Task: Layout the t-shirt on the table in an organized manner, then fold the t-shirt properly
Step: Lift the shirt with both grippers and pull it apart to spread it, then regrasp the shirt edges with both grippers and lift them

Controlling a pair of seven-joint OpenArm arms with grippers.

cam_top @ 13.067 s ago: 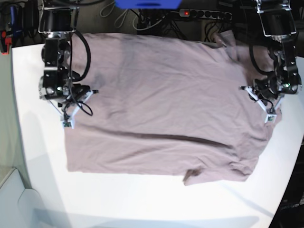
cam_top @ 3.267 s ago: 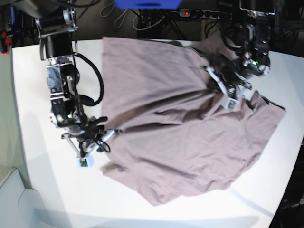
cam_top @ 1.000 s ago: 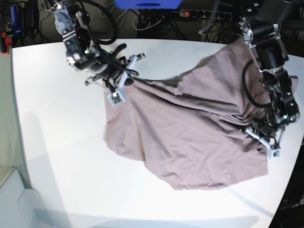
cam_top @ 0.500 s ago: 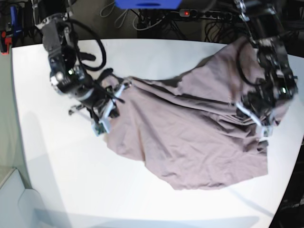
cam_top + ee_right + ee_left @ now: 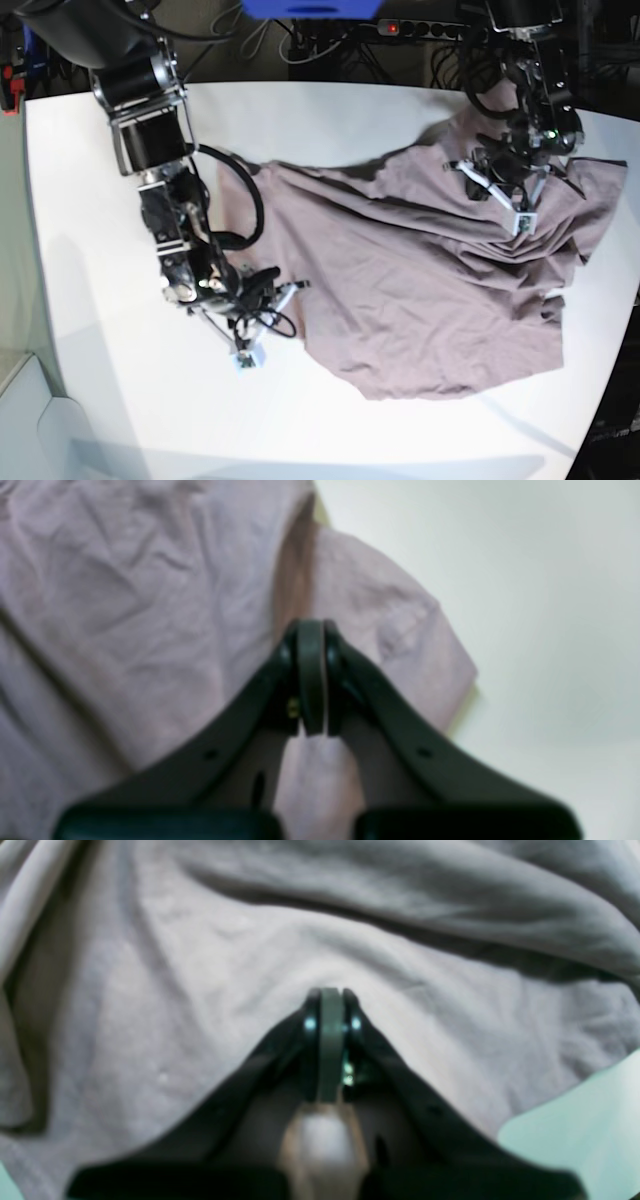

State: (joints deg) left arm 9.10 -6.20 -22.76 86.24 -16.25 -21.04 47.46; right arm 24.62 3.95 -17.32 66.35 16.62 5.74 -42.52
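Spreading step: the t-shirt [image 5: 420,270] lies rumpled on the right half of the table [image 5: 90,330], not yet flat. Right gripper [image 5: 311,630] has jaws pinched together over an edge; left gripper [image 5: 330,995] likewise, over a fold; can't tell whether either pinches cloth. Pull opposite edges apart slowly, low to the table.

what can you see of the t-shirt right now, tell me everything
The t-shirt is a plain dusty mauve, soft cotton-looking garment, lying crumpled on the white table, full of folds and not laid flat. It covers the table's middle and the base view's right side. The left gripper, jaws shut, hangs over its rumpled upper part; the right gripper, also shut, hangs at its left edge in the base view. Neither wrist view shows cloth between the jaws. No collar shows.
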